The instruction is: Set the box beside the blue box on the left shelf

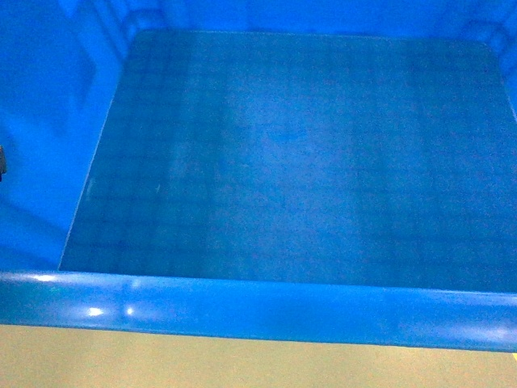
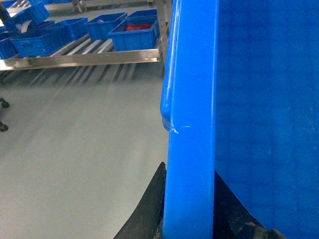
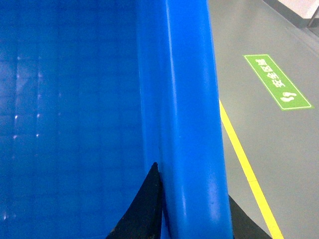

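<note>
Grey warehouse floor (image 2: 75, 149), yellow line (image 3: 246, 169) and green floor sign (image 3: 278, 82) on the right side. Crate (image 1: 283, 162) is up between both arms, empty, filling the head view. Left end effector (image 2: 188, 214) is clamped on the crate's left rim, right end effector (image 3: 192, 211) on the right rim, a finger each side of the wall. Flow rack (image 2: 84, 55) with other blue bins (image 2: 134, 32) sits well off to the left. Looks like the carry step; next: turn toward the rack, keep the crate level, line up beside a bin.
</note>
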`<state>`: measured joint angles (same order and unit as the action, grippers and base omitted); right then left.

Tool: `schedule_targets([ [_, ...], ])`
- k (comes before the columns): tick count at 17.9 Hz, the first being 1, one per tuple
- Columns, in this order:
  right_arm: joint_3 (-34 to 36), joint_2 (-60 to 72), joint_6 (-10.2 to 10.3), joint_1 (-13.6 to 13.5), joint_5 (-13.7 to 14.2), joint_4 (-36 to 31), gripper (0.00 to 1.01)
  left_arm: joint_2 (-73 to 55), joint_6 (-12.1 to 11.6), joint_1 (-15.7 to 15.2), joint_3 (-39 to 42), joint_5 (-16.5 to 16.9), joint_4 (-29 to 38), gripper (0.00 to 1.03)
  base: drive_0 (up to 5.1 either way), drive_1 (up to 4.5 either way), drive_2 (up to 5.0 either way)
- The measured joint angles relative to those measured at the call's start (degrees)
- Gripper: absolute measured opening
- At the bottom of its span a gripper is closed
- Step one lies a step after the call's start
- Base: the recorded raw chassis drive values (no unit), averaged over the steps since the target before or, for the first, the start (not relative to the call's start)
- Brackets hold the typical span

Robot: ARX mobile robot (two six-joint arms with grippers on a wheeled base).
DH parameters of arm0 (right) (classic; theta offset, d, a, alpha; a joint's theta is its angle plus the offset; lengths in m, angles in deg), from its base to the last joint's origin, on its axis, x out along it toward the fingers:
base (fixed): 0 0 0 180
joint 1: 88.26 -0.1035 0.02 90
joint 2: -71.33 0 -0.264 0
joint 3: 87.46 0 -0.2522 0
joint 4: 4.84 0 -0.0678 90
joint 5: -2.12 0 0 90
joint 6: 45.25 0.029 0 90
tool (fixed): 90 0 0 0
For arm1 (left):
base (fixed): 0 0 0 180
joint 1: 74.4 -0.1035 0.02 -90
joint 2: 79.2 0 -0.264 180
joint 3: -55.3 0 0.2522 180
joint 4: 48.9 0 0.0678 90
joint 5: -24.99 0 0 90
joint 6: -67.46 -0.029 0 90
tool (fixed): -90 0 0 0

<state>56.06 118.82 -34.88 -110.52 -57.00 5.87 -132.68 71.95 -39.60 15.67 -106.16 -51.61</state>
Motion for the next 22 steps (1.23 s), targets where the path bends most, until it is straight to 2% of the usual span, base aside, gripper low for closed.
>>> schedule_targets([
  [22, 0.02, 0.02, 0.04, -0.24, 0.26, 0.28, 0.15, 0.07, -0.02, 0.00, 0.00, -0.09, -0.37, 0.13, 0.0, 4.17, -4.2],
])
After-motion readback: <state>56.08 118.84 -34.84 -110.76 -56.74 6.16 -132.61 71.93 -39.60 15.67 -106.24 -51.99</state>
